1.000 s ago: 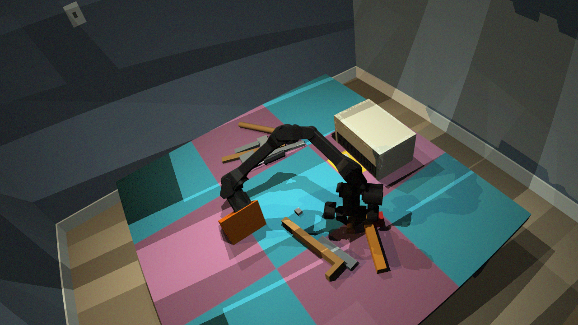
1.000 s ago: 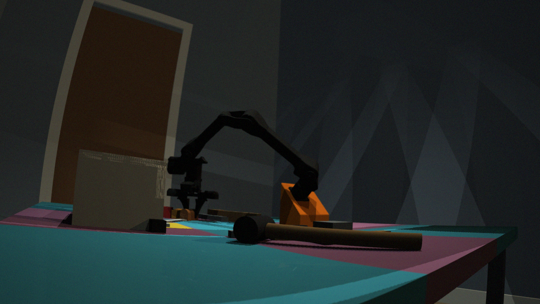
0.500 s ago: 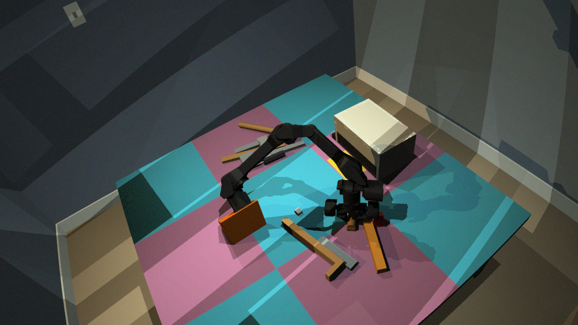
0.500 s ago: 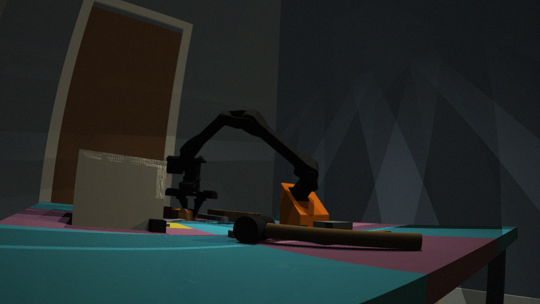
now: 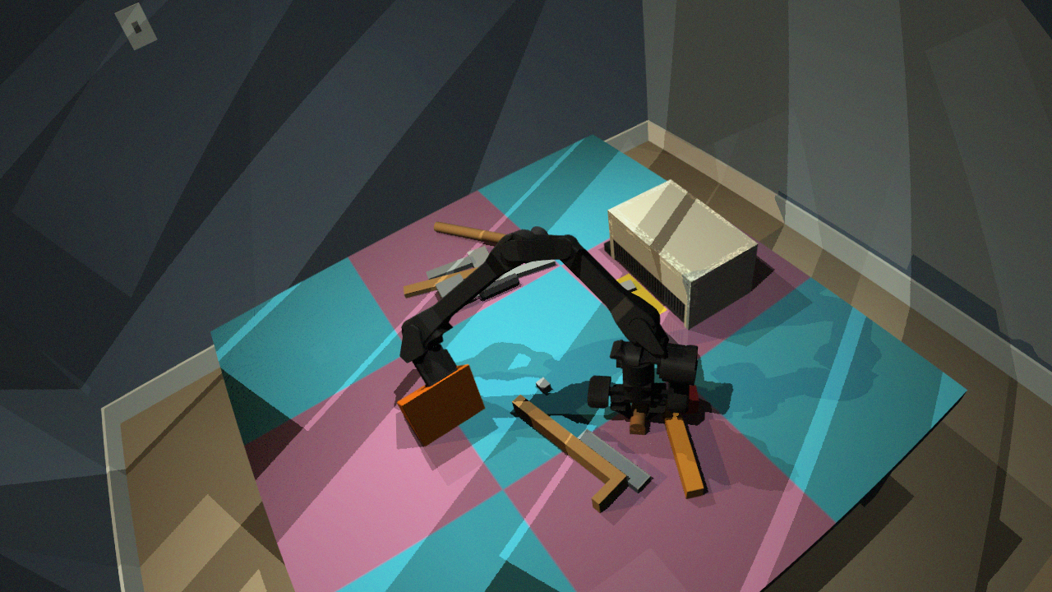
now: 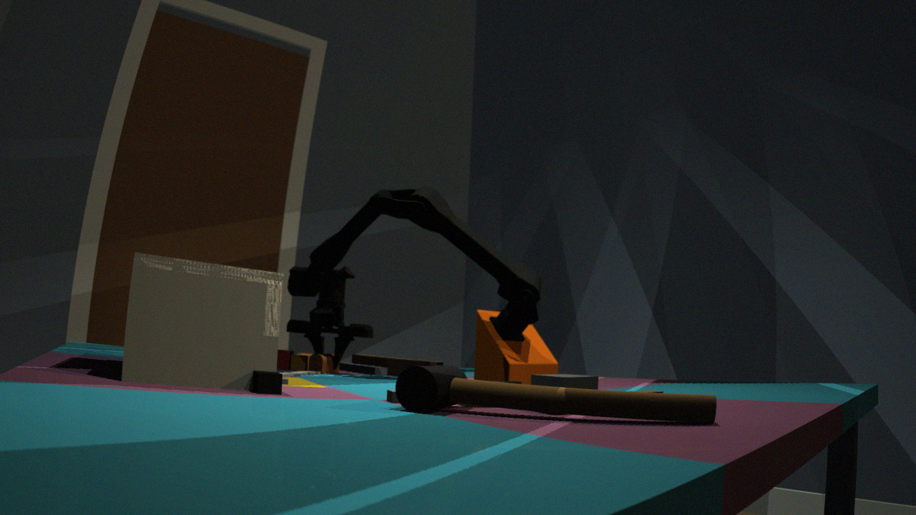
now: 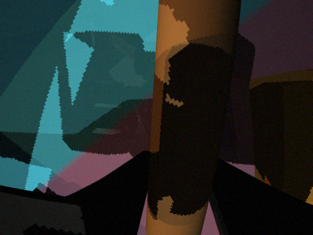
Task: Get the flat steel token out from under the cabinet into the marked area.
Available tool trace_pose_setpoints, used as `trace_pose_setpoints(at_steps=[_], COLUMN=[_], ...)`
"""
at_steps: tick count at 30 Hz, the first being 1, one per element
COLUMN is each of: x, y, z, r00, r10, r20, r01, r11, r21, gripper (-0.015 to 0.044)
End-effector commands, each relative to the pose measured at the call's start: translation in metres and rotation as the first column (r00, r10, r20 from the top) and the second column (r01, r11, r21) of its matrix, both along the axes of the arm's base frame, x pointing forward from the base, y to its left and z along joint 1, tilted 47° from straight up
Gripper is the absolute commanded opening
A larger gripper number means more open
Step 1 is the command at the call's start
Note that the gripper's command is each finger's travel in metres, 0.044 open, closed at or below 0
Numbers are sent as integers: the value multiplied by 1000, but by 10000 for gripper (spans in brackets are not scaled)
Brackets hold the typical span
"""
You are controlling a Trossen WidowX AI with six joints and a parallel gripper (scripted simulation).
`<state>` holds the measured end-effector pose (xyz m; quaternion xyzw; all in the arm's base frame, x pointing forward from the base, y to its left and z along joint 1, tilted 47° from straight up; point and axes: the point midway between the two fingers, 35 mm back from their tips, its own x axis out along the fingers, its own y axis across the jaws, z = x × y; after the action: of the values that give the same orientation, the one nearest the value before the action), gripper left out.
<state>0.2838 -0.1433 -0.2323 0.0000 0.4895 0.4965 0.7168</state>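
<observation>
My gripper is shut on a round wooden handle, just above the table in front of the cabinet's right side. The handle's far end is partly hidden by my arm in the top view, and I cannot tell what it carries. The cream cabinet stands at the back right, with dark vent slots along its bottom. The yellow marked area lies in front of it, partly covered by my arm in the top view. A flat grey piece is over it; what the piece is and its exact margin to the edges are unclear.
An orange-brown bar, an L-shaped wooden stick, a grey bar and a red block lie near the gripper. A small pale cube lies left. A mallet and several tools lie beyond my arm. A black block touches the cabinet's corner.
</observation>
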Motion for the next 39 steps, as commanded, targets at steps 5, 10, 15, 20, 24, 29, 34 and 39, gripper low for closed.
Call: trace_pose_setpoints(at_steps=[5, 10, 15, 20, 24, 29, 34, 39], x=[-12, -19, -19, -19, -19, -19, -20, -21], y=[-11, -16, -13, -13, -13, -13, -13, -12], z=[-8, -13, -13, -13, -13, -12, -12, -14], r00=[1000, 1000, 1000, 1000, 1000, 1000, 1000, 1000], r10=[-4, -5, -3, -3, -4, -7, -8, -8], r20=[4, 3, -4, -4, -3, 0, -1, -1], r01=[4, 5, 3, 3, 4, 7, 8, 8], r11=[1000, 1000, 1000, 1000, 1000, 1000, 1000, 1000], r21=[-4, -4, -1, -1, -2, -4, -4, -4], gripper=[0, 0, 105, 200, 226, 270, 270, 270])
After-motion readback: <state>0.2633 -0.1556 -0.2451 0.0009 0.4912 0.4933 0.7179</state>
